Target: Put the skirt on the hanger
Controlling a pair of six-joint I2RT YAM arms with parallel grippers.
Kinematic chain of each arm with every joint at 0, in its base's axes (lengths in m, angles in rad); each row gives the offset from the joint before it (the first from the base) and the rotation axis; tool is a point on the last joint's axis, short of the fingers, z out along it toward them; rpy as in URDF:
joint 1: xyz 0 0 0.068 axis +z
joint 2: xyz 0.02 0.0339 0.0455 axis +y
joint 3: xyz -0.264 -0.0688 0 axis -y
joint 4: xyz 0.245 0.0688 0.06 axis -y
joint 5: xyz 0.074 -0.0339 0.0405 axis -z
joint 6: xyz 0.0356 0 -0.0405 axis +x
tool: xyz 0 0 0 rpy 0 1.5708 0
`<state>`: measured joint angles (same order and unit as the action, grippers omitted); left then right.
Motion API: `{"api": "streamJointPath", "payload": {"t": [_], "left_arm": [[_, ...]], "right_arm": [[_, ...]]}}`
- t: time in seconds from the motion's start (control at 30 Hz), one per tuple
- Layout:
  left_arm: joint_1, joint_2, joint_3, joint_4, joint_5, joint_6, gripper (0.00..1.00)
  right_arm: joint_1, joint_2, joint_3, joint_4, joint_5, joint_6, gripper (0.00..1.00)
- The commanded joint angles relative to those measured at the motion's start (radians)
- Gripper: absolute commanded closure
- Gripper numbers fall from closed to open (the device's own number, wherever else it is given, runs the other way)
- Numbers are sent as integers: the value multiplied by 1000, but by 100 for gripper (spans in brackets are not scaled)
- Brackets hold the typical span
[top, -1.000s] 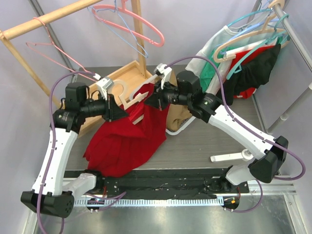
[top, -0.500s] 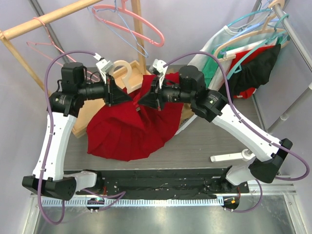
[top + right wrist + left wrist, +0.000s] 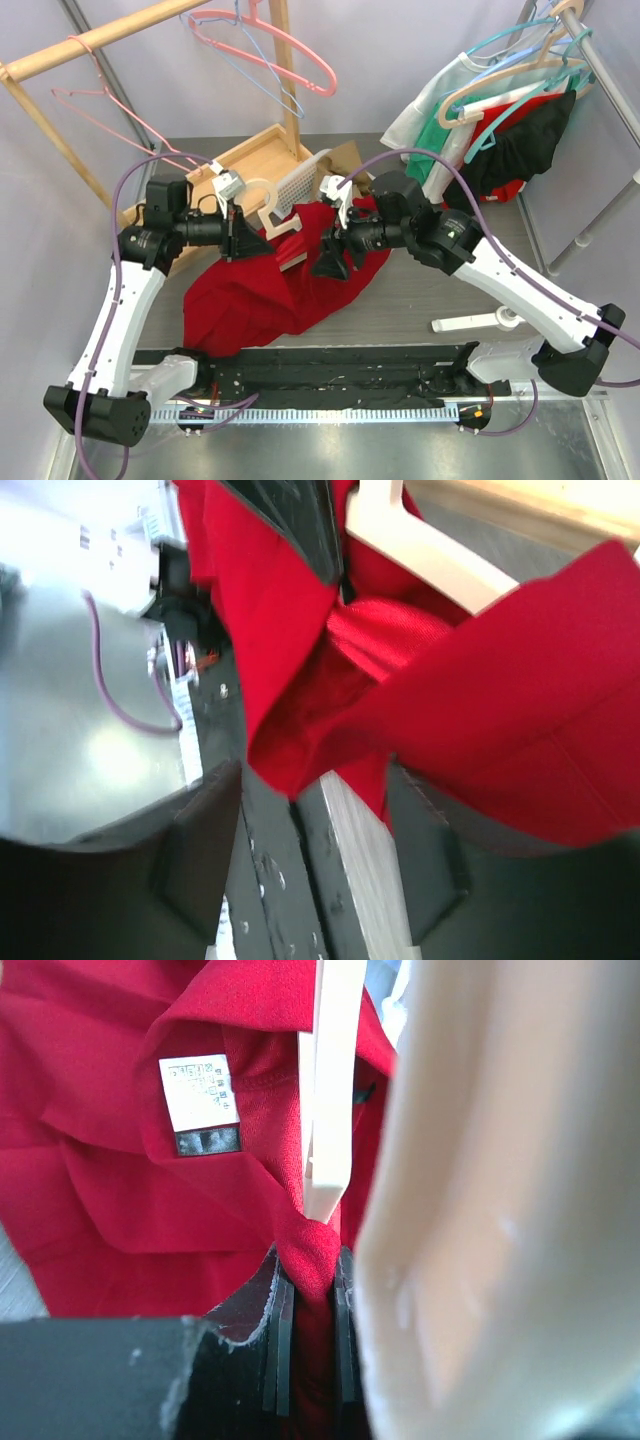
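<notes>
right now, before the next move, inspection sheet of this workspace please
surface: grey table, partly covered by cloth
job's things: red skirt partly lifted, rest on table; cream clip hanger against its waistband
clutter: wooden crate, white perforated basket, white T-shaped piece
grippers: left gripper shut on red skirt; right gripper open around loose fabric
cables: purple cables looping off both arms
surroundings: wooden hanger rail; hung clothes at right

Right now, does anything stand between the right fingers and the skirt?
Nothing visible does. The skirt hangs directly in the gap between the open right fingers. The left fingers pinch its fabric next to the hanger.
</notes>
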<state>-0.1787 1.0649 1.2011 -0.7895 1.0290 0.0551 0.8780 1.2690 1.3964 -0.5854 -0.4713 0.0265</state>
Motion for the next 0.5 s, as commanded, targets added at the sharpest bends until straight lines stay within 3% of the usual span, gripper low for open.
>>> {"api": "streamJointPath", "payload": {"t": [0.0, 0.13, 0.47], "left_arm": [[-2, -59, -23, 41, 138, 31, 100], [-2, -59, -48, 13, 190, 54, 100], [-2, -63, -51, -48, 235, 91, 100]], "right_arm": [[4, -30, 162, -183, -53, -129, 32], [3, -2, 288, -248, -41, -232, 30], [4, 335, 595, -416, -196, -453, 28]]}}
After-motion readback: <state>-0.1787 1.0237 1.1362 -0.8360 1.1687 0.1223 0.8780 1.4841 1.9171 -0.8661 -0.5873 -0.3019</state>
